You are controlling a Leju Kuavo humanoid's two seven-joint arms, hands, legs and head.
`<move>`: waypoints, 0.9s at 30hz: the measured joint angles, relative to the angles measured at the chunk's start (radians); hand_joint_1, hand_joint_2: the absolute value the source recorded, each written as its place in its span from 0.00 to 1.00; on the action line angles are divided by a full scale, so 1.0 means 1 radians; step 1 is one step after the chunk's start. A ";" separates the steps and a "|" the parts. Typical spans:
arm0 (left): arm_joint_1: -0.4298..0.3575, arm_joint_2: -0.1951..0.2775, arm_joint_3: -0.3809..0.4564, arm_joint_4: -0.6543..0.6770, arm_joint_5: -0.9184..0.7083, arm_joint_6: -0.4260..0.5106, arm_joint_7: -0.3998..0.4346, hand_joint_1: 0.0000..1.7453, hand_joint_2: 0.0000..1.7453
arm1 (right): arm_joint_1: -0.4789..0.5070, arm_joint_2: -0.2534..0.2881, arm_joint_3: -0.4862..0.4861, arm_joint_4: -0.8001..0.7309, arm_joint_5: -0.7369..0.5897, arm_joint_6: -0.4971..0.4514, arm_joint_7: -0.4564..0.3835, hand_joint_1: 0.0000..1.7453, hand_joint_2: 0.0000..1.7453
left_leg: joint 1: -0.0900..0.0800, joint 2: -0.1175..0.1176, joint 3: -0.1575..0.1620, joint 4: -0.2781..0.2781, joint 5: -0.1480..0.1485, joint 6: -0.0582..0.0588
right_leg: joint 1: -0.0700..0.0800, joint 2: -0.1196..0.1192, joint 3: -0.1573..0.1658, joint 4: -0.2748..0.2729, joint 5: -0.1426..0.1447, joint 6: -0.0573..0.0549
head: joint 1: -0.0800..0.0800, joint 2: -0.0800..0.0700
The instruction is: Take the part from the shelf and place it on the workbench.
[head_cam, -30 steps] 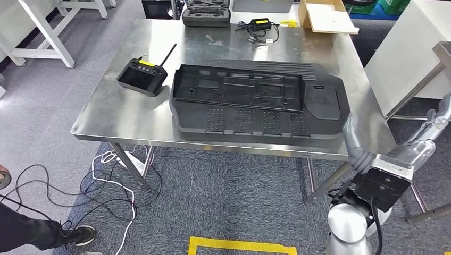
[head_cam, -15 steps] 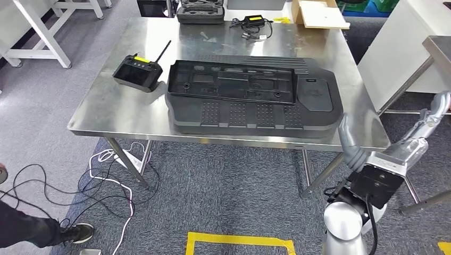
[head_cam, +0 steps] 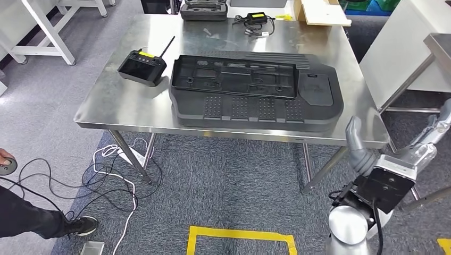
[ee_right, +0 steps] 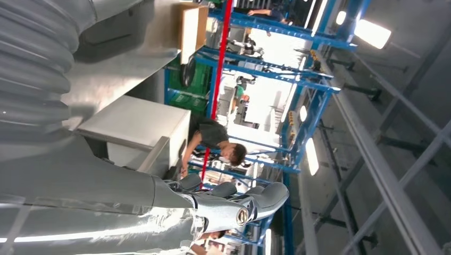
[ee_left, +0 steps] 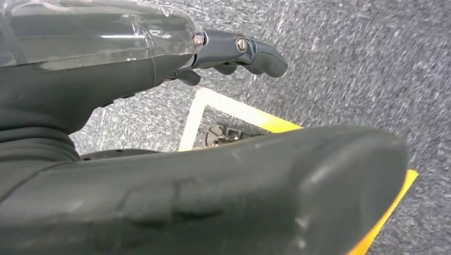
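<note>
Lying flat on the steel workbench (head_cam: 114,103) beside the remote controller (head_cam: 141,67), the black moulded part (head_cam: 255,91) looks placed, yet the empty, loosely-spread right hand (head_cam: 359,149) could clip the table edge

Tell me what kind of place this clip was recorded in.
Most likely a factory floor or industrial test workshop. A stainless steel workbench carries a large black moulded plastic part and a handheld controller with an antenna, yellow tape marks the carpeted floor, and blue steel racking rises behind.
</note>
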 joint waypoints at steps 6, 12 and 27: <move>0.000 0.000 0.000 0.000 0.002 0.000 0.001 0.00 0.00 | 0.000 0.000 -0.001 -0.002 0.001 0.000 0.002 0.00 1.00 | 0.003 -0.004 -0.070 0.176 -0.123 -0.033 | -0.007 -0.008 -0.029 -0.008 0.032 -0.036 | -0.016 0.000; 0.000 0.000 0.000 0.000 0.002 0.000 0.000 0.00 0.00 | -0.001 0.000 -0.002 -0.004 0.004 0.000 0.013 0.00 1.00 | 0.002 -0.004 0.032 0.089 -0.085 -0.024 | -0.003 -0.010 -0.059 0.012 0.043 -0.032 | -0.022 0.000; -0.002 0.000 -0.002 0.000 0.002 -0.002 0.000 0.00 0.00 | -0.013 0.000 -0.008 -0.006 0.002 0.000 0.014 0.00 1.00 | 0.002 0.002 0.003 -0.007 -0.010 0.024 | -0.009 -0.004 -0.031 0.112 -0.043 0.019 | -0.012 0.000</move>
